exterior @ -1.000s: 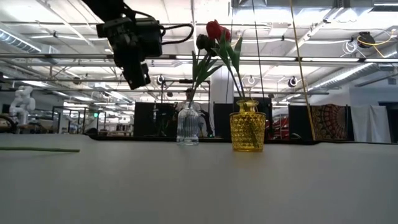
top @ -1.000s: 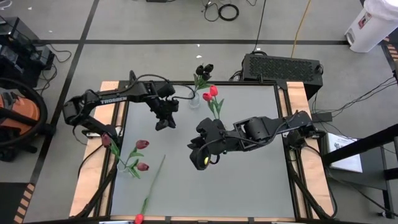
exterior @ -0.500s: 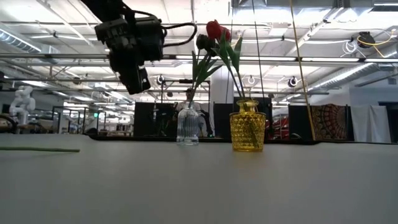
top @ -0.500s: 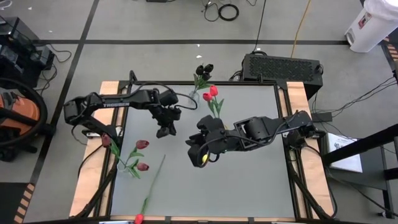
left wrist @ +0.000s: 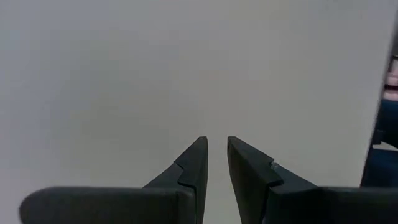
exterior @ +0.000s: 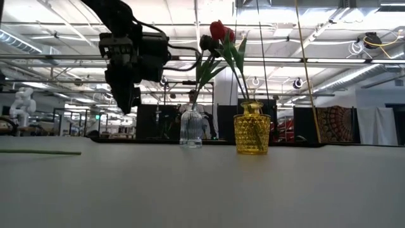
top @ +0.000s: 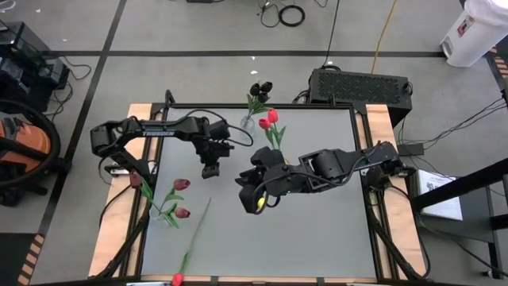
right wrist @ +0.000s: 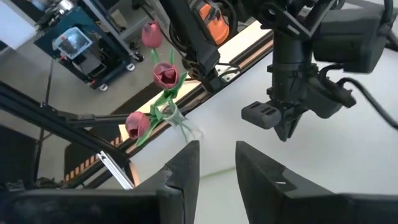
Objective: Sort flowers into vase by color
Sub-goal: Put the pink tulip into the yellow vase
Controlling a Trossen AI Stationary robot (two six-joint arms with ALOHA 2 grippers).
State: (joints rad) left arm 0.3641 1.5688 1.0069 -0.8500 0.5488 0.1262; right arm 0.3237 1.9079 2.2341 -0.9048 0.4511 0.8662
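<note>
While hovering over bare table (top: 317, 230) mid-left, left gripper (top: 210, 171) narrow, empty; shifted nearer since earlier. Right gripper (top: 252, 200) narrow, empty, mid-table. Loose flower (top: 194, 234) near front edge.

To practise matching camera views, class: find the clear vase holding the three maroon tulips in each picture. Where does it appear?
High view: the clear vase stands at the table's left edge, lower left of centre.
Low view: not in it.
Left wrist view: not in it.
Right wrist view: left of centre, above the right gripper.
Shared landmark: the left gripper, in the high and right wrist views.
</note>
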